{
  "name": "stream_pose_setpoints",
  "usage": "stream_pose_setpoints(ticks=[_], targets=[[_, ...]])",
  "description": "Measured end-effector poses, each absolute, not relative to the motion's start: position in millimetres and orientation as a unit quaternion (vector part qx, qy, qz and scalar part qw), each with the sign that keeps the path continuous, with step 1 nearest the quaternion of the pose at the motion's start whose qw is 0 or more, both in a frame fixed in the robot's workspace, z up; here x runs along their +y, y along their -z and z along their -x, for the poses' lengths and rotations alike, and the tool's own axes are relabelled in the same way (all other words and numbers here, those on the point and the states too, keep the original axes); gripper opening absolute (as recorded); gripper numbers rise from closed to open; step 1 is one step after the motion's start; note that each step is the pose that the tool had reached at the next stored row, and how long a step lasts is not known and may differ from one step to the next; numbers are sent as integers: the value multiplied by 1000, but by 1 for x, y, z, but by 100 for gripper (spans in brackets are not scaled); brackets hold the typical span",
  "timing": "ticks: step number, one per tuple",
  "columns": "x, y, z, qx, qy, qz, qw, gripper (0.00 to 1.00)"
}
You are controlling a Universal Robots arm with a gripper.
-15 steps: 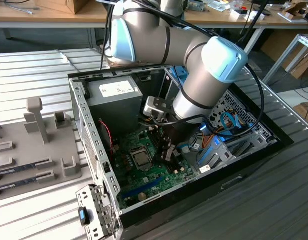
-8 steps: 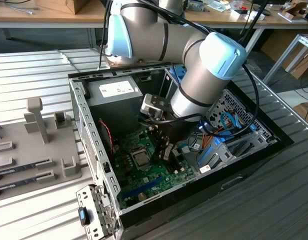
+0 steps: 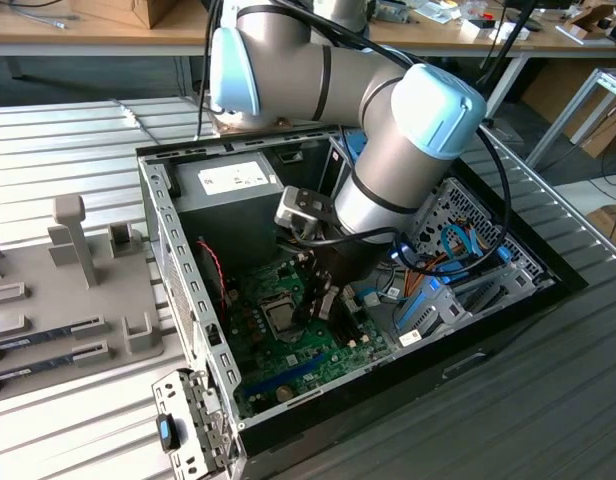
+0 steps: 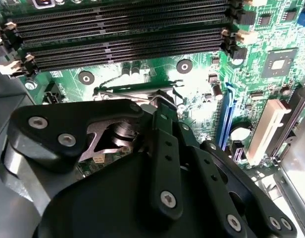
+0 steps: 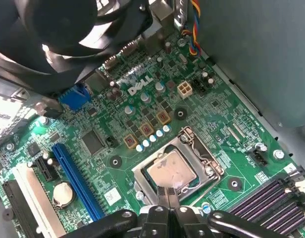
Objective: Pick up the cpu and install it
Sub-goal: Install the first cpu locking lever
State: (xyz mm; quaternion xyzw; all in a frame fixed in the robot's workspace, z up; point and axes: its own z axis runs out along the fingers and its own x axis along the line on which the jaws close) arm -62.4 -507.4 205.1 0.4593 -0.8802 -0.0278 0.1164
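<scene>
Motherboard [image 5: 88, 144] lettering is visible in white near the capacitors in the first wrist view, though I do not read it off; a white label [image 3: 231, 177] with dark print sits on the grey power supply [image 3: 238, 185] in the exterior view. One cpu [image 5: 171, 171] lies flat in its socket [image 5: 178, 166], inside the metal frame, silvery top showing. The gripper [image 5: 167, 194] hangs directly over the chip's near edge, its two fingertips [image 5: 162, 192] pressed together with no gap between them, holding nothing. Four dark memory slots [image 4: 123, 29] run side by side in the second wrist view. One blue expansion slot [image 5: 76, 181] and one coin battery [image 5: 63, 193] lie beside the socket. One open computer case [image 3: 188, 330] holds it all.
</scene>
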Motion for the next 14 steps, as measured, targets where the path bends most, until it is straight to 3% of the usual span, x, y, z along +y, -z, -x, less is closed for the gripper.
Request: stream_pose_setpoints(ticks=[14], targets=[[-509, -206, 66, -880, 31, -460, 116, 11]])
